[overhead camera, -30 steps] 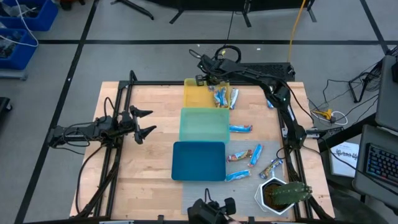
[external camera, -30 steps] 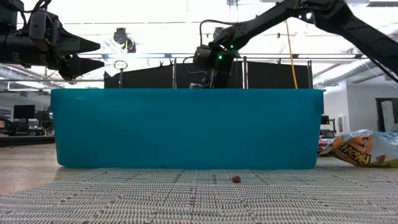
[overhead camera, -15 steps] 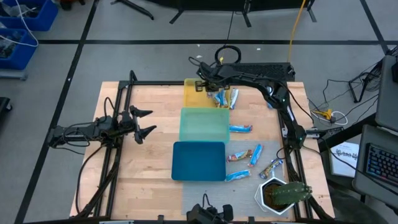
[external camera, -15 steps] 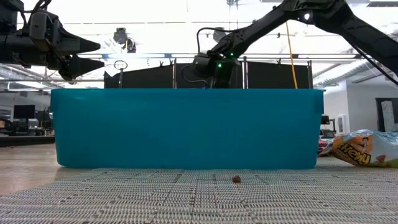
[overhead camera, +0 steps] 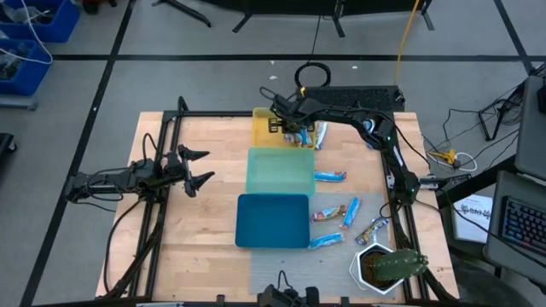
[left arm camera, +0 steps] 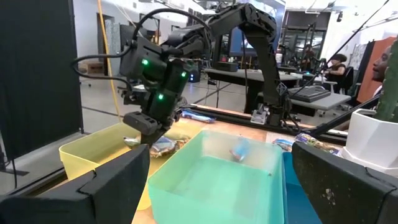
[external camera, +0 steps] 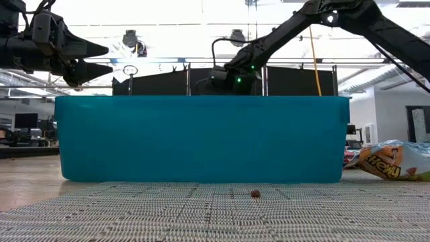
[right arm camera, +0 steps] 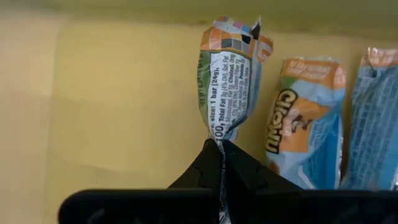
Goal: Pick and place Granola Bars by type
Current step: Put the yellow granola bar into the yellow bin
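We see the right tool (right arm camera: 219, 149) pinching a granola bar (right arm camera: 227, 78) by its end

The bar hangs over the yellow tray (right arm camera: 112, 118); two more bars (right arm camera: 301, 124) lie inside; left tool (overhead camera: 198, 167) spread wide.

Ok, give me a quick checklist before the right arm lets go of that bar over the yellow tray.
1. Right gripper shut on the bar by its wrapper end: ok.
2. Gripper over the yellow tray: ok.
3. Tray floor under the bar bare: ok.
4. Bar matches the two bars already in the tray: cannot tell.
5. Left gripper off to the side, open: ok.
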Motion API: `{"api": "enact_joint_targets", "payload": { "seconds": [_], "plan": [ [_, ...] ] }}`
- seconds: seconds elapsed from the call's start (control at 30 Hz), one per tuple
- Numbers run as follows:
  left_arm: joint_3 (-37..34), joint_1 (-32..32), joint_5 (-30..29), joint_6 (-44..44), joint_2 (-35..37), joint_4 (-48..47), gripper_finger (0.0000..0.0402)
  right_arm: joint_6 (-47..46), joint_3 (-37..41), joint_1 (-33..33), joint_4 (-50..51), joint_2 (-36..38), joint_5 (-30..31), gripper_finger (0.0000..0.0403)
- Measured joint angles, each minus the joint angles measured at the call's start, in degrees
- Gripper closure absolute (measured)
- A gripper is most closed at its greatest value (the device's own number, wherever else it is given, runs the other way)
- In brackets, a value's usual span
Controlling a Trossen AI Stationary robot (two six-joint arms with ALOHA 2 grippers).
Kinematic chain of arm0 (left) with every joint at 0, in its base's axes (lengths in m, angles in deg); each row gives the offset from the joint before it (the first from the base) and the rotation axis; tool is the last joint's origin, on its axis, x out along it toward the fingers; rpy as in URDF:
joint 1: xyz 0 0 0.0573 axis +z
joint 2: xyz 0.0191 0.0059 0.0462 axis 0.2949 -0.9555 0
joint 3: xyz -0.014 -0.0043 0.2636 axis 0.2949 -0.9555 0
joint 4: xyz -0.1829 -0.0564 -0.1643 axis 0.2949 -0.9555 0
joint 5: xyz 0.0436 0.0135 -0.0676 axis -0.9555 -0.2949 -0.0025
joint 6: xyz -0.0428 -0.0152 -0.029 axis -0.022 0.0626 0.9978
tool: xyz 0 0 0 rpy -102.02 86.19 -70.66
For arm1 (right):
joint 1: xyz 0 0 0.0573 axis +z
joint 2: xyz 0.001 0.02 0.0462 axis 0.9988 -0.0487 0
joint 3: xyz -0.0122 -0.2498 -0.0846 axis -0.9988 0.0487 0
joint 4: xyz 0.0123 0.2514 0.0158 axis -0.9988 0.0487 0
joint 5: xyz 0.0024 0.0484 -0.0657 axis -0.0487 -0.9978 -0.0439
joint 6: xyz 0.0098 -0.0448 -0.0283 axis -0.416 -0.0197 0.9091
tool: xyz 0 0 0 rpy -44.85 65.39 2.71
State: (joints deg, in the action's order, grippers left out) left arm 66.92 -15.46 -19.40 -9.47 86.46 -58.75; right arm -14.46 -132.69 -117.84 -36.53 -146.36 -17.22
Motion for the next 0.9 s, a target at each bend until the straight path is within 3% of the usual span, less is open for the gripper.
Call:
{"api": "enact_joint_targets", "payload": {
  "seconds": [0.53,0.9],
  "plan": [
    [0.02,-0.02,-1.55,0.00,0.00,0.00,0.0009,0.01,2.02,0.00,-3.87,0.00,0.20,0.0398],
    [0.02,-0.02,-1.53,0.00,0.01,0.00,0.0009,0.11,2.02,0.00,-3.44,0.00,0.20,0.0326]
  ]
}}
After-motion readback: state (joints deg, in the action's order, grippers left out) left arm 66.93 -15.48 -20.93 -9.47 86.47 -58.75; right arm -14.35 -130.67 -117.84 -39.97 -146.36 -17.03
